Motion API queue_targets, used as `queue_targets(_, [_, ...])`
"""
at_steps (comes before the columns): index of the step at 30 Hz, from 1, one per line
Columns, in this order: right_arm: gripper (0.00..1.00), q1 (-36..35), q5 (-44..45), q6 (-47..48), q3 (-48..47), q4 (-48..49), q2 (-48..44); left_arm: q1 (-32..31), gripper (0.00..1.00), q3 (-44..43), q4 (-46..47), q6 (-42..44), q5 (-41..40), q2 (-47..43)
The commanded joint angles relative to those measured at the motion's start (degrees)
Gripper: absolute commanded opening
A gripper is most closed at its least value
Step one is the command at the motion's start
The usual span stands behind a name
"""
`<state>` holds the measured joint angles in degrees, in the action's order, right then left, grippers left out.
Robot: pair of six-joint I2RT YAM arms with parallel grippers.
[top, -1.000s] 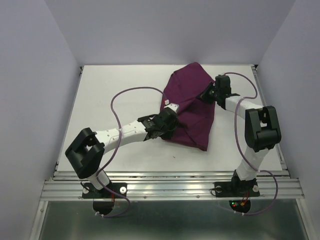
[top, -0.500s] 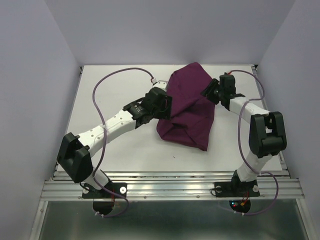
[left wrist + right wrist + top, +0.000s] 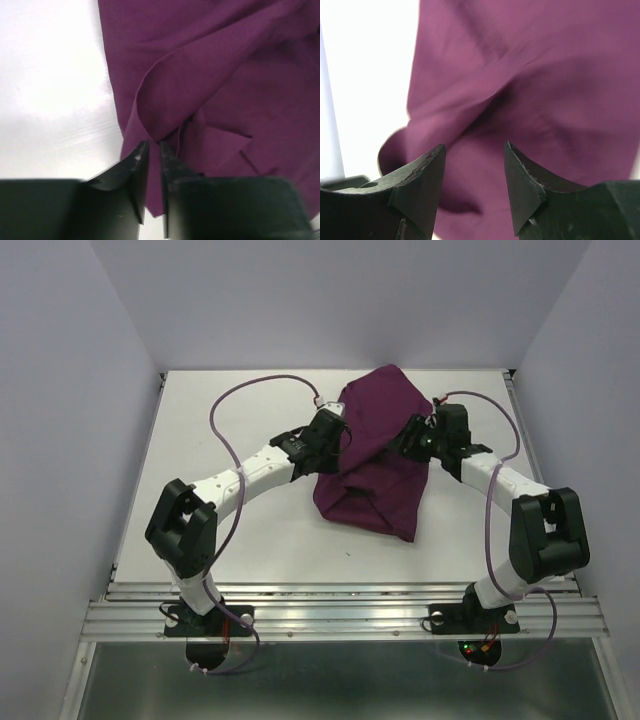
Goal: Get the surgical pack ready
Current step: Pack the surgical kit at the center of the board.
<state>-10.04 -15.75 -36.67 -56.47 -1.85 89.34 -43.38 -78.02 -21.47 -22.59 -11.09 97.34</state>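
Jaws of our left gripper (image 3: 154, 146) hover nearly shut and empty above the bundled plum-purple cloth (image 3: 375, 468) mid-frame, our right gripper (image 3: 475, 150) stands agape; we judge wrapping partway.

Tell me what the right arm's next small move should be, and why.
Probably ease the right gripper forward and close it on the purple cloth. Its jaws stand open with a fold just ahead, while the left gripper hovers nearly shut and empty above the cloth's other side, so a grip would let the right arm handle it.
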Motion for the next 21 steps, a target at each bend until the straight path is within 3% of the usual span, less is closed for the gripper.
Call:
queue_targets(1, [0.56, -5.9, -8.8, 3.2, -1.4, 2.3, 0.0, 0.3, 0.19, -1.4, -0.3, -0.2, 1.9, 0.0])
queue_targets(2, [0.56, -6.8, -9.5, 3.5, -2.0, 2.0, 0.8, 0.3, 0.05, -0.9, 0.1, -0.4, 2.6, -0.5])
queue_targets(3, [0.56, -7.8, -10.3, 4.2, -2.5, 2.0, 1.6, 0.4, 0.0, -0.5, 0.8, -0.6, 2.7, -1.1])
queue_targets(13, [0.55, -12.4, -16.9, 4.6, -4.3, 2.7, 7.7, 0.6, 0.02, 2.2, 1.8, -2.1, 2.0, -4.3])
queue_targets(14, [0.55, -12.4, -17.1, 4.6, -4.3, 2.7, 8.0, 0.7, 0.32, 2.2, 1.7, -2.3, 1.4, -4.4])
queue_targets(17, [0.49, -12.9, -18.5, 4.6, -4.0, 3.3, 7.8, 0.7, 0.66, 2.1, 1.2, -2.4, -0.2, -4.0])
queue_targets(18, [0.38, -12.9, -19.1, 4.3, -3.5, 4.1, 7.6, 0.7, 0.68, 2.1, 1.0, -2.5, -0.4, -3.7])
queue_targets(21, [0.25, -12.9, -19.8, 4.2, -2.9, 4.7, 6.8, 0.7, 0.7, 2.0, 0.8, -2.6, -0.2, -2.6])
